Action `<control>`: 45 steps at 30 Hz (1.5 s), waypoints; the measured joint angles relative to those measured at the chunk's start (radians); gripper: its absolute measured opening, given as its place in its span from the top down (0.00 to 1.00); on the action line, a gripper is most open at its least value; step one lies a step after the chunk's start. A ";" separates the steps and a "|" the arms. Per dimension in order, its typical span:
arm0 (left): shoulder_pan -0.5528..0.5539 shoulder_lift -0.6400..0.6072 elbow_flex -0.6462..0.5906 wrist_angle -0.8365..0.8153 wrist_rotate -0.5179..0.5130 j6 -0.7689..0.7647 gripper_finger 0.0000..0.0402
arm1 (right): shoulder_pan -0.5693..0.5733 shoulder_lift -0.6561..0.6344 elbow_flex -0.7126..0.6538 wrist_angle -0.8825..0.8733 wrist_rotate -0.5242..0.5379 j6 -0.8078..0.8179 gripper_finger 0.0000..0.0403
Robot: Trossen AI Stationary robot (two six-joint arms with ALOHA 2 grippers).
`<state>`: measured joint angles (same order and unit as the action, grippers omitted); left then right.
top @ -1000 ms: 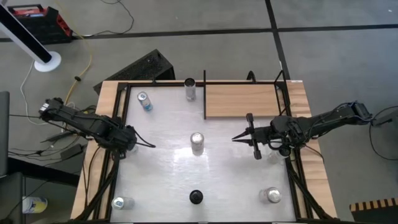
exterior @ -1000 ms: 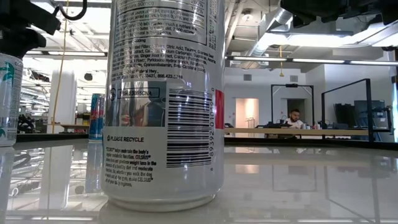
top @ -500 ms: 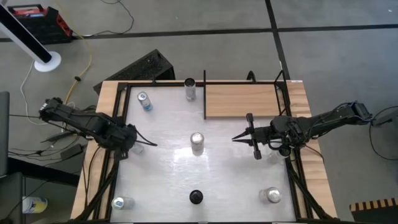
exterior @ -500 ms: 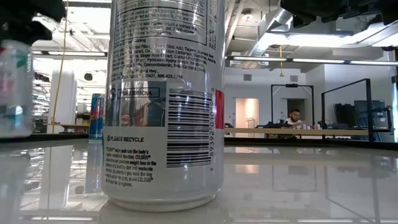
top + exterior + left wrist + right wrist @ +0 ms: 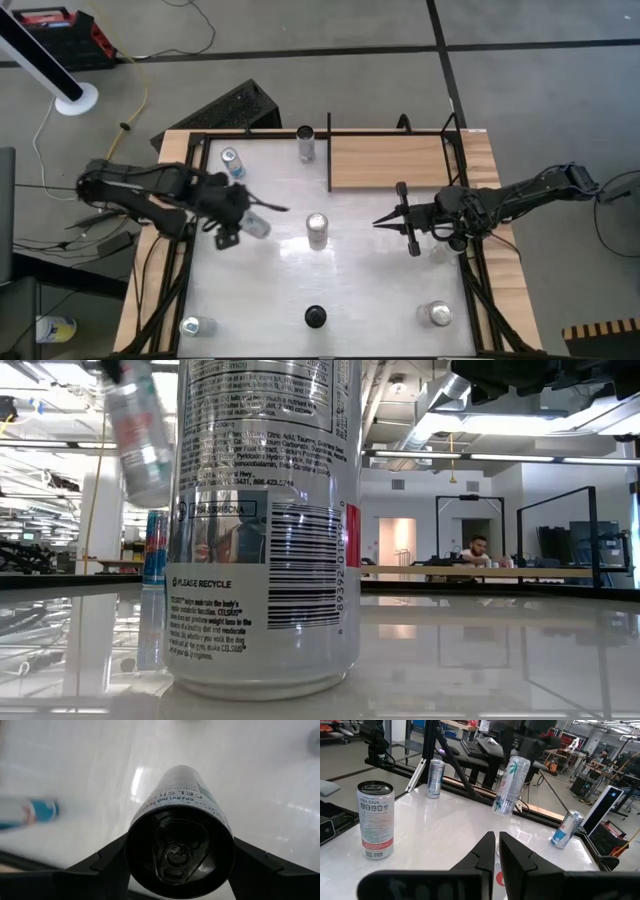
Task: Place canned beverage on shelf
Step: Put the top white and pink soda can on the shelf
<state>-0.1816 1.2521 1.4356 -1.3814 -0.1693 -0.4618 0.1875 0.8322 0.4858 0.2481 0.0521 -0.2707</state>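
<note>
My left gripper (image 5: pixel 243 215) is shut on a silver can with green print (image 5: pixel 257 226), held above the table's left-middle. The can also shows in the low view (image 5: pixel 140 430), the left wrist view (image 5: pixel 182 815) and the right wrist view (image 5: pixel 510 785). The shelf (image 5: pixel 390 162), a light-wood panel edged by black rods, lies at the far right. My right gripper (image 5: pixel 378 222) is shut and empty, level above the table in front of the shelf's near edge; it also shows in the right wrist view (image 5: pixel 496 845). My left gripper pinches the can between its two fingers (image 5: pixel 107 862), one on each side of the wall near the lid end (image 5: pixel 145 820). The lid faces the wrist camera. The can is lifted clear of the table and hangs tilted below the gripper.
A silver can (image 5: pixel 317 228) stands at the table's middle, between the two grippers. Others stand at the far edge (image 5: pixel 305 141), far left (image 5: pixel 232 162), near left (image 5: pixel 192 325), near right (image 5: pixel 436 314) and near middle (image 5: pixel 315 317). A black upright rod (image 5: pixel 329 150) stands at the shelf's left edge.
My left gripper has risen and gone from the table's left edge toward its middle, carrying the can. The can has been lifted clear of the table and tipped from upright to slanted. My right arm has kept still.
</note>
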 joint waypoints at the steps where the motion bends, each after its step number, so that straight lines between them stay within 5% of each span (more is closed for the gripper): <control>1: 0.015 0.042 0.053 -0.004 0.003 0.026 0.38 | 0.000 0.000 0.000 0.000 0.000 0.000 0.88; 12: 0.180 0.490 0.703 -0.095 0.030 0.323 0.38 | 0.000 -0.003 0.000 -0.001 0.009 0.000 0.88; 18: 0.260 0.707 0.919 -0.089 0.037 0.488 0.38 | 0.000 -0.088 0.000 -0.085 0.193 -0.016 0.88; 21: 0.296 0.769 0.901 -0.015 0.037 0.569 0.38 | 0.000 -0.150 0.000 -0.150 0.271 -0.014 0.88; 31: 0.382 0.938 0.900 0.030 0.114 0.672 0.38 | 0.000 -0.298 0.000 -0.327 0.274 0.100 0.88; 45: 0.398 0.994 0.879 -0.009 0.112 0.685 0.38 | 0.001 -0.309 0.000 -0.418 0.265 0.167 0.88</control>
<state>0.2162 2.2458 2.3146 -1.3907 -0.0573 0.2229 0.1885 0.5232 0.4862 -0.1700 0.3168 -0.1032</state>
